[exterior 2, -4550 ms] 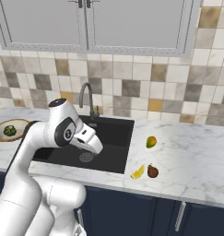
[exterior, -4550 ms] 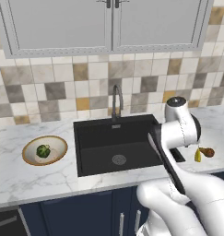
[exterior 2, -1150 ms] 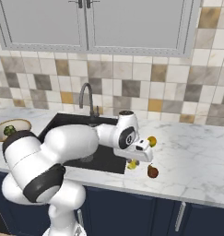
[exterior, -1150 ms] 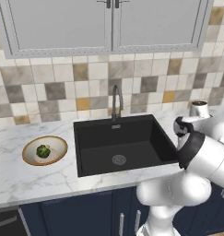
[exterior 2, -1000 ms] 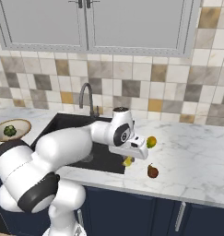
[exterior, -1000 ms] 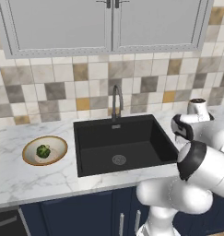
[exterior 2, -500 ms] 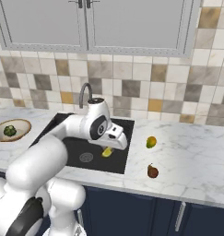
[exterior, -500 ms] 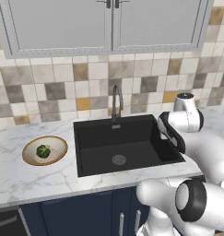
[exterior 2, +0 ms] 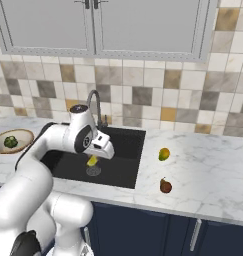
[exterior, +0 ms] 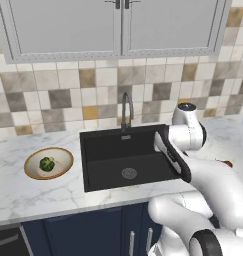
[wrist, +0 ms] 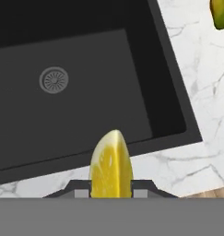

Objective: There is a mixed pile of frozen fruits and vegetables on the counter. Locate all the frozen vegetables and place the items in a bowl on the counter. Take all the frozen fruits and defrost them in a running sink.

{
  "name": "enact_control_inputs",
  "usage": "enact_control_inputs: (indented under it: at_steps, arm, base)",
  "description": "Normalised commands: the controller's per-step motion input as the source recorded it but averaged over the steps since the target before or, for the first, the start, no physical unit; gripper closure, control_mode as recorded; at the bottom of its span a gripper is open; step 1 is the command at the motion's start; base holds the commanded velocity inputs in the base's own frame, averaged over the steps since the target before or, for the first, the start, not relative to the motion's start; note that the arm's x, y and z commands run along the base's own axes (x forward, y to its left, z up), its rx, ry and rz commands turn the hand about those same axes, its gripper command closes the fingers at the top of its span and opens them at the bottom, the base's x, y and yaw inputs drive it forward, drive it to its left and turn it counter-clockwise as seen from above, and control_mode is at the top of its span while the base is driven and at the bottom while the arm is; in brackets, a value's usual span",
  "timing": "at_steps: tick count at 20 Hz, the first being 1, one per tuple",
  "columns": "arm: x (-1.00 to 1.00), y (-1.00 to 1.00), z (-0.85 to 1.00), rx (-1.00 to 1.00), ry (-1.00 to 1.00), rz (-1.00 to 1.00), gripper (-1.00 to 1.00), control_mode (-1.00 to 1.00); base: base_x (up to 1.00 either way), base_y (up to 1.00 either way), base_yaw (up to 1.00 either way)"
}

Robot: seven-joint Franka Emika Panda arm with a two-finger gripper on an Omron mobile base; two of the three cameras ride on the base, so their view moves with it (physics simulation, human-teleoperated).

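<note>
Under grey cabinets (exterior: 118, 25) and a tiled wall (exterior 2: 158, 90), the white marble counter (exterior 2: 213, 175) runs around the black sink (exterior: 125, 157) I hang over. On it to my left sits the bowl (exterior: 48, 163) with the green lump (exterior: 46, 163), to my right the yellow-green fruit (exterior 2: 164, 154) and brown fruit (exterior 2: 165, 186). My gripper (wrist: 111, 190) pinches the slim yellow piece (wrist: 111, 165) high above the basin.

Glossy white rounded arm (exterior 2: 53, 145) with dark joint bands
</note>
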Motion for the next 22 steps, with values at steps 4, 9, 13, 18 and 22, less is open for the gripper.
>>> enact_control_inputs:
  at_steps: [4, 9, 13, 18, 22]
  arm:
    - [0.0, 0.83, 0.06, 0.07, -0.06, 0.05, 1.0, -1.0]
    - [0.0, 0.91, 0.01, 0.03, -0.03, 0.04, 1.0, -1.0]
    - [0.01, 0.87, 0.0, 0.02, 0.0, 0.01, 1.0, -1.0]
    - [0.0, 0.8, 0.04, 0.02, 0.0, 0.01, 1.0, -1.0]
    - [0.0, 0.66, 0.31, 0.06, -0.01, 0.0, 1.0, -1.0]
  base:
    - [0.0, 0.0, 0.0]
    - [0.0, 0.0, 0.0]
    - [0.0, 0.0, 0.0]
    - [0.0, 0.0, 0.0]
    - [0.0, 0.0, 0.0]
